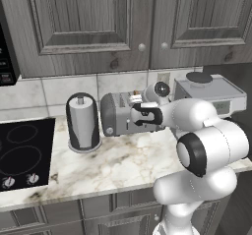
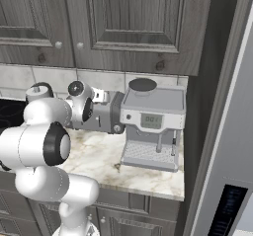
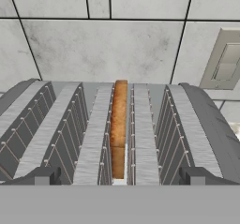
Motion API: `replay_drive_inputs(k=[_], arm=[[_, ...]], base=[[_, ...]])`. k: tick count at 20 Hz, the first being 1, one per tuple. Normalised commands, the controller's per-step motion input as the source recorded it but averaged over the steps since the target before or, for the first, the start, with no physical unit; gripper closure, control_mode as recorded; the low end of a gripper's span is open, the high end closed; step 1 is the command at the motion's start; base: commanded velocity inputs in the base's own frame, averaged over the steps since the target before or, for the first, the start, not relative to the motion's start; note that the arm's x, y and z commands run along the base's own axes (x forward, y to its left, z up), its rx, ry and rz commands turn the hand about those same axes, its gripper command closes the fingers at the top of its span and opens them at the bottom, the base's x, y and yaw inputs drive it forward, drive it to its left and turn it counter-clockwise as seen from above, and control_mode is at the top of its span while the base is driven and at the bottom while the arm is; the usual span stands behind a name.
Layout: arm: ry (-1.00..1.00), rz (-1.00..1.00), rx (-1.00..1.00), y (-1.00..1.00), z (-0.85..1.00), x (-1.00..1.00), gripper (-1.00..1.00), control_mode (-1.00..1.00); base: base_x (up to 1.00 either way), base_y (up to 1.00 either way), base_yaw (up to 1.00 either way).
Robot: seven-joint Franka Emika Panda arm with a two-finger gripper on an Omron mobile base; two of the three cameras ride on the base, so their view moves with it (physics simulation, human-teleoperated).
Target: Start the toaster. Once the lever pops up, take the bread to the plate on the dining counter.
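The grey toaster (image 1: 114, 115) stands on the marble worktop against the tiled wall, and its side also shows in the right base view (image 2: 105, 117). In the hand view I look down on its top slots (image 3: 93, 129). The tan bread (image 3: 119, 124) stands on edge in the slot just left of centre. My gripper (image 3: 120, 177) hovers just above the toaster top, open wide, with one dark fingertip (image 3: 46, 176) on each side of the bread's slot and nothing between them. From the base the hand (image 1: 145, 115) hangs over the toaster's right half. The plate and the dining counter are out of view.
A dark paper-towel holder (image 1: 82, 123) stands left of the toaster, with a black cooktop (image 1: 22, 153) beyond it. A silver coffee machine (image 2: 150, 124) stands close on the toaster's right. Wall cabinets (image 1: 88, 22) hang overhead. A wall switch (image 3: 225, 61) sits behind.
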Motion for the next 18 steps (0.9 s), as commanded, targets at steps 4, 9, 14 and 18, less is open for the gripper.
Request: replay_drive_inputs(k=[4,9,14,18], arm=[[-0.01,0.00,0.00,0.00,-0.02,0.08,-1.00,-1.00],[-0.03,0.00,0.00,0.00,-0.01,0.14,-1.00,-1.00],[-0.03,0.00,0.00,0.00,-0.01,0.12,-1.00,-1.00],[-0.02,0.00,0.00,0.00,-0.06,0.06,-1.00,-1.00]], base=[[0.00,0.00,0.00],[0.00,0.00,0.00],[0.00,0.00,0.00],[0.00,0.00,0.00]])
